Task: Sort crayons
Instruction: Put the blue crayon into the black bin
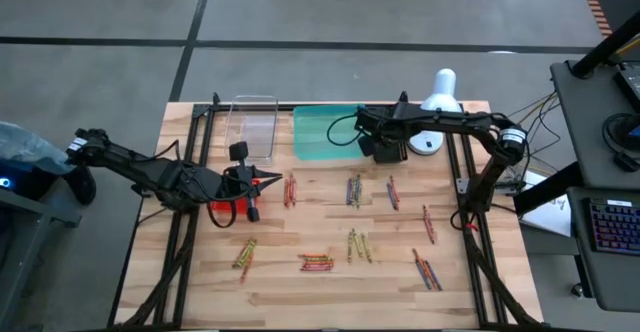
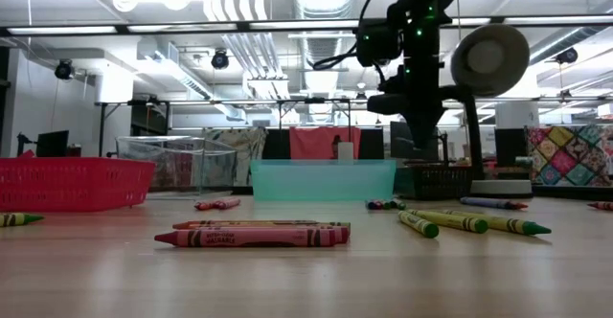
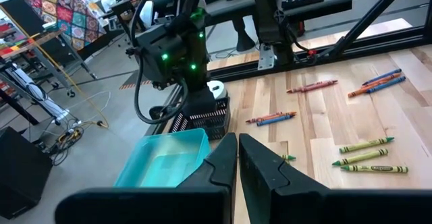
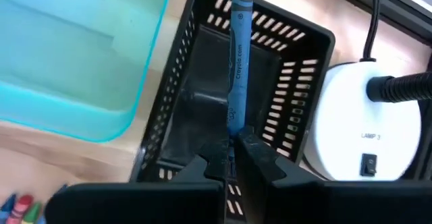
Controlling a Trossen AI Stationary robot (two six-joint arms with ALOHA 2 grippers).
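Right jaws pinch blue crayon [image 4: 238, 55] over black basket [image 4: 202, 89].

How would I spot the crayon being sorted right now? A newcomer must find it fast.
Start at the white lamp at the table's far edge; beside it sits a black slotted basket, next to the teal tray. Above that basket, the right end effector pinches a blue crayon, the only crayon not lying on the wood.
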